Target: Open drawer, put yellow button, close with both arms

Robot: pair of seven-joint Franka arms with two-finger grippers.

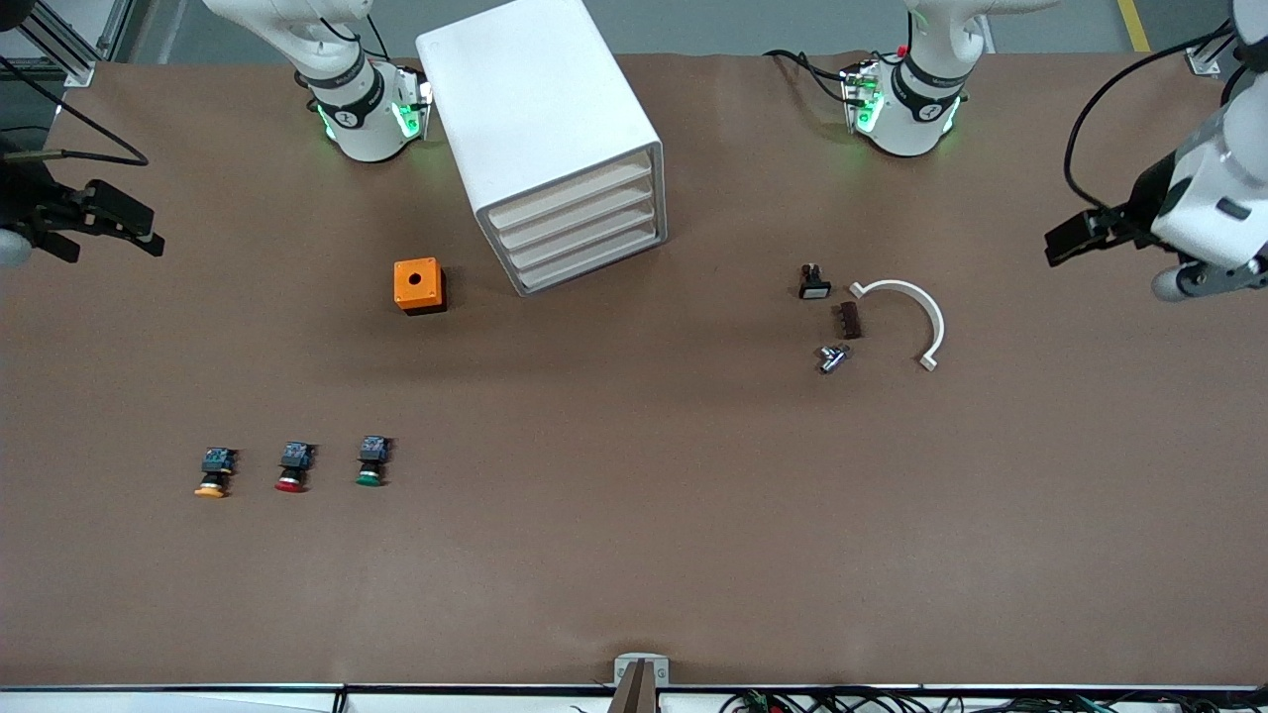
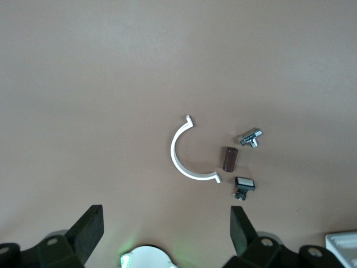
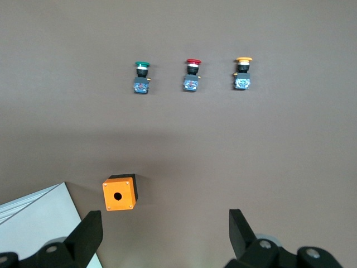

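Nothing of the task has begun, judging by how things lie. The large white boxy plastic cabinet [image 1: 555, 139] with rounded edges stands angled on the brown matte tabletop [image 1: 634, 555] between the two arm bases. Its four shallow tray-like drawers are all flush, so the uppermost drawer [image 1: 573, 196] is still to be pulled out.

The small push button with a yellow-orange round cap and dark blocky body [image 1: 213, 473] lies on its side in a neat row with a red-capped button [image 1: 293, 467] and a green-capped button [image 1: 371, 462]. All three are well apart from the cabinet, nearer the front camera, toward the right arm's end of the tabletop. The yellow button sits at the outer end of that row, so it can probably be taken without disturbing its neighbours.

The right arm's black two-finger hand [image 1: 109, 223] hovers over the tabletop's edge at its own end, fingers spread wide and holding nothing. The left arm's hand [image 1: 1080, 238] hangs over the opposite end, likewise wide and empty. Both are moving, still clear of the work.

An orange cube-shaped box with a round hole in its top [image 1: 419, 285] rests beside the cabinet. A curved white plastic half-ring clip [image 1: 909, 315], a small brown block [image 1: 849, 320], a shiny metal fitting [image 1: 832, 357] and a small black-and-white component [image 1: 814, 283] cluster nearer the left arm's end.
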